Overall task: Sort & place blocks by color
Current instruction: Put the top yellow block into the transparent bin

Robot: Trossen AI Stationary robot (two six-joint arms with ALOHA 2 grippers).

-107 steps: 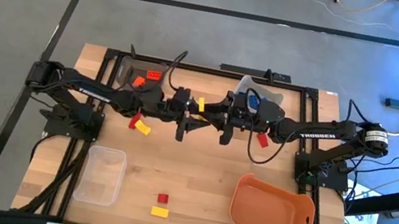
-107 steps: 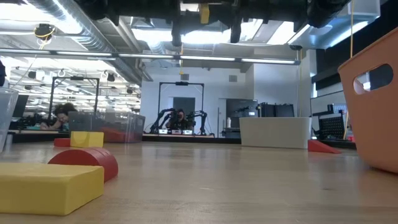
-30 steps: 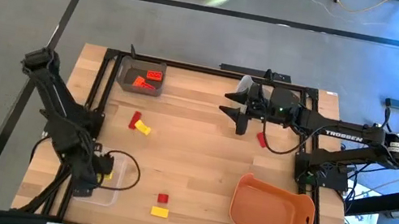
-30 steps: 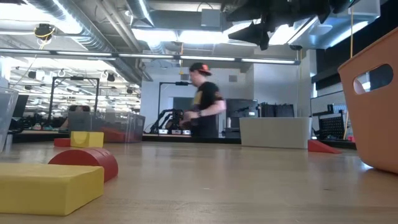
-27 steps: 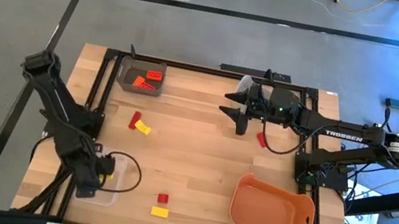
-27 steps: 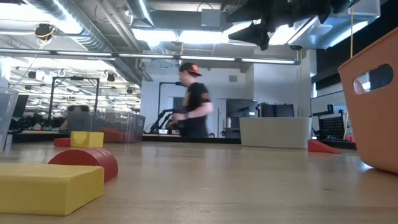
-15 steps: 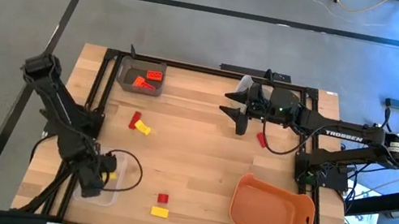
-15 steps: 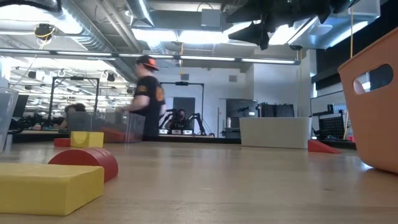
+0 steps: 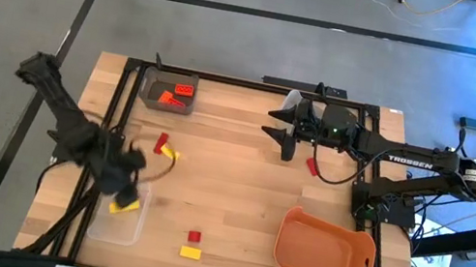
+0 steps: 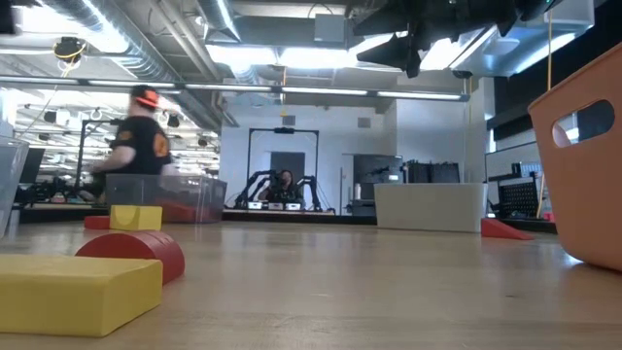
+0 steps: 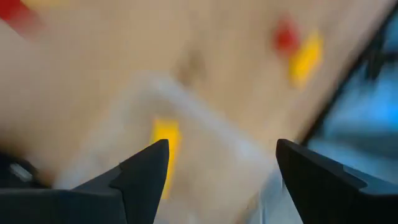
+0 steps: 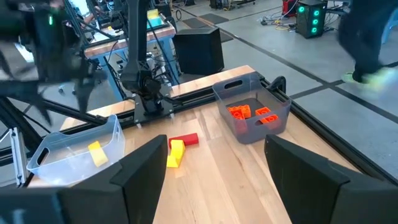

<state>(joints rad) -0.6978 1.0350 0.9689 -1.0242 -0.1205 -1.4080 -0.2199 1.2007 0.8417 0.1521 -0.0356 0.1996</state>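
Observation:
My left gripper (image 9: 120, 180) hangs open over the far end of the clear bin (image 9: 117, 220); in its wrist view the open fingers (image 11: 221, 155) frame a yellow block (image 11: 165, 142) lying in that bin. The same yellow block (image 9: 125, 204) shows in the high view. My right gripper (image 9: 278, 133) waits open, raised above the table's far middle (image 12: 214, 155). A grey bin (image 9: 170, 92) holds orange and red blocks. A red and a yellow block (image 9: 165, 148) lie near it. A red block (image 9: 193, 236) and a yellow block (image 9: 189, 253) rest by the near edge, and another red block (image 9: 313, 166) lies under the right arm.
An orange tray (image 9: 325, 255) sits at the near right. A white box (image 9: 297, 103) stands at the far edge beside the right arm. Black frame rails (image 9: 228, 79) run along the table's far and side edges. A person (image 10: 136, 146) walks in the room behind the table.
My left gripper has swung down from above the table's middle to the clear bin and opened, leaving the yellow block lying in the bin. The person behind the table has walked toward the left. My right arm has moved a little aside and opened its gripper.

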